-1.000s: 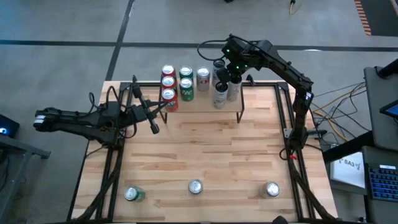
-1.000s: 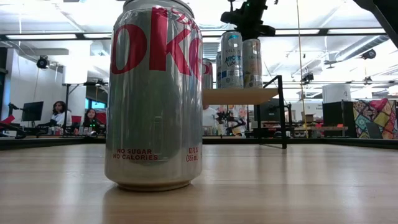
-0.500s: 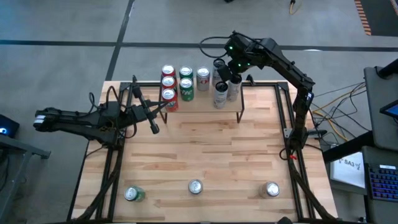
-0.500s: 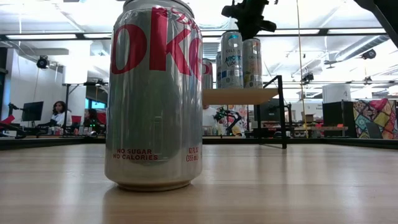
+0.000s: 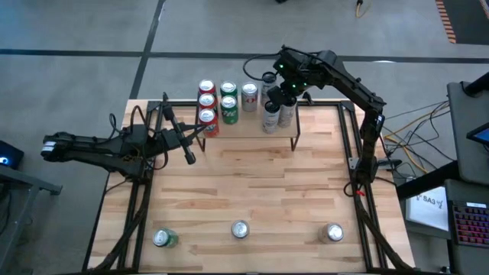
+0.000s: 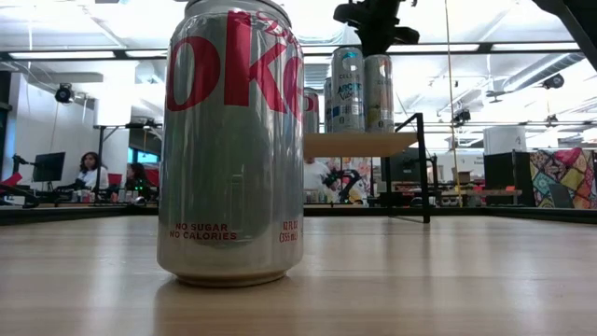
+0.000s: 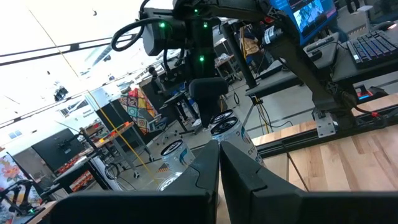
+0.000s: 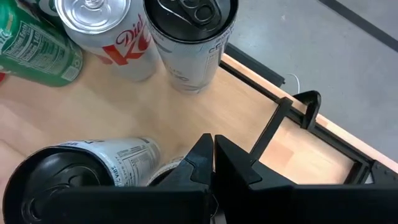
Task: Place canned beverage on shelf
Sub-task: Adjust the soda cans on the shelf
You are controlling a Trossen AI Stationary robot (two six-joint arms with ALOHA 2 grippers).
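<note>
Compared with a second before, the right end effector [image 5: 284,90] had shifted slightly toward the desk's six o'clock edge, hanging clenched and empty above the tall cans [image 5: 271,114] at the shelf's [image 5: 248,128] three o'clock end — touching none of them. The left end effector [image 5: 190,158] remained unmoved, clenched on nothing, near the shelf's nine o'clock side. On the shelf stood three red cans [image 5: 206,105], two green cans [image 5: 229,103] and a silver cola can [image 5: 249,95]. Toward six o'clock, well apart on the desk [image 5: 252,183], stood a green can [image 5: 162,238], a silver can [image 5: 240,229] and another silver can [image 5: 334,232] — the nearest filling the low view.
</note>
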